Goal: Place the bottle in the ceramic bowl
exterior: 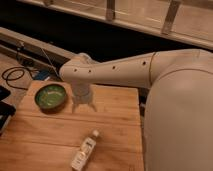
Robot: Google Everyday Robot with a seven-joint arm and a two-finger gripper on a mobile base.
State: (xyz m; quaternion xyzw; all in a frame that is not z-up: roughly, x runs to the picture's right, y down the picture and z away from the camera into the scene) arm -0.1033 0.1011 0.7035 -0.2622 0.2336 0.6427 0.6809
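Observation:
The bottle (pixel 84 150) is small and pale with a white cap and lies on its side near the front of the wooden table (pixel 115 120). The ceramic bowl (pixel 51 96), glossy green inside, sits at the table's back left. My gripper (pixel 83 106) hangs from the white arm just right of the bowl, high over the table, and well behind the bottle. It holds nothing that I can see.
My white arm (pixel 125 70) reaches in from the large white body (pixel 180 115) at the right. A black cable (pixel 15 75) lies on the floor at the left. A dark object (pixel 4 112) is at the table's left edge.

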